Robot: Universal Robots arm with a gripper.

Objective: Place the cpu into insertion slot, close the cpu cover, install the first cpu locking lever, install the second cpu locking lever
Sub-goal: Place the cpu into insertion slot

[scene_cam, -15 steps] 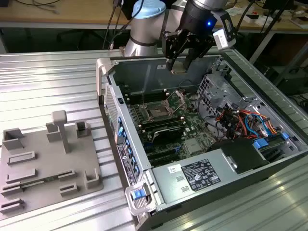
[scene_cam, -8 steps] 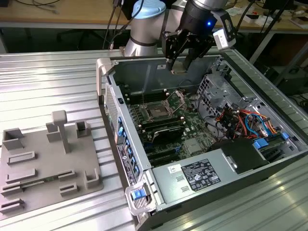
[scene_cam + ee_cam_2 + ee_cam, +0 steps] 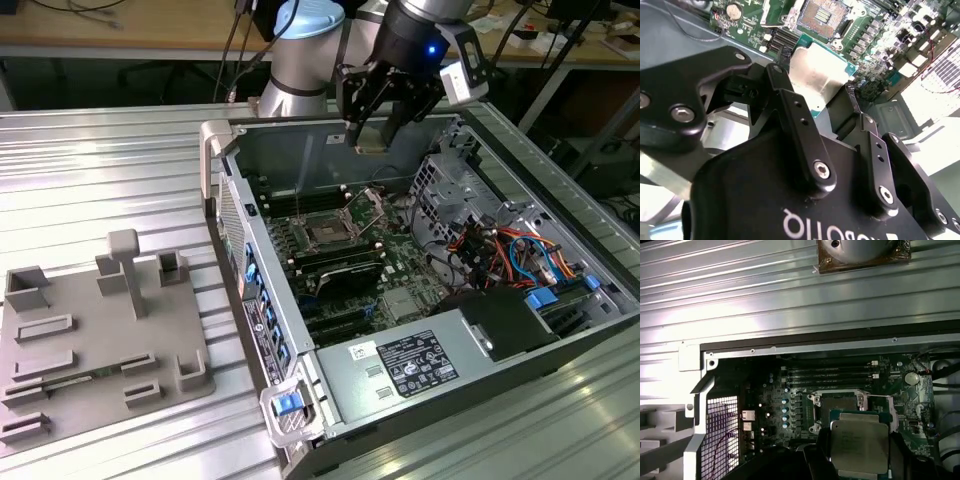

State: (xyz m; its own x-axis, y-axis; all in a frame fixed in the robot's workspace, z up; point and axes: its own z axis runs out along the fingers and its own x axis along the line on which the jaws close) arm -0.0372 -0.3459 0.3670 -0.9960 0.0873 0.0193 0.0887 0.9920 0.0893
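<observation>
Up above the open computer case (image 3: 265, 300), the gripper (image 3: 372, 125) hangs over the motherboard (image 3: 400, 295) with the cpu (image 3: 858, 442) pinched between its two fingers (image 3: 790, 107). So the claw is narrowed onto the chip's edges, not spread wide. In the first wrist view the chip's silver-grey top faces the camera. The insertion slot (image 3: 837, 401) sits on the board beyond it, just beside the long black memory slots (image 3: 830, 372), with clear air between chip and socket. In the second wrist view the socket looks bare, pin field exposed, so I'd say nothing is seated in it.

My read on progress is that none of the four steps is finished. The chip is being carried but not placed, and closing the cpu cover and setting both locking levers are all left to do.

The hard bit is that I can't make out the cover or the levers with any confidence. There's silvery metal around the socket, but I can't tell what's frame and what's lever, or whether any of it stands up or lies flat. The finger bodies hide the chip's sides, and one edge runs out of the first wrist view. In the exterior view the chip is just a small pale patch under the fingers, and I can't tell which part of the board it hangs over.
</observation>
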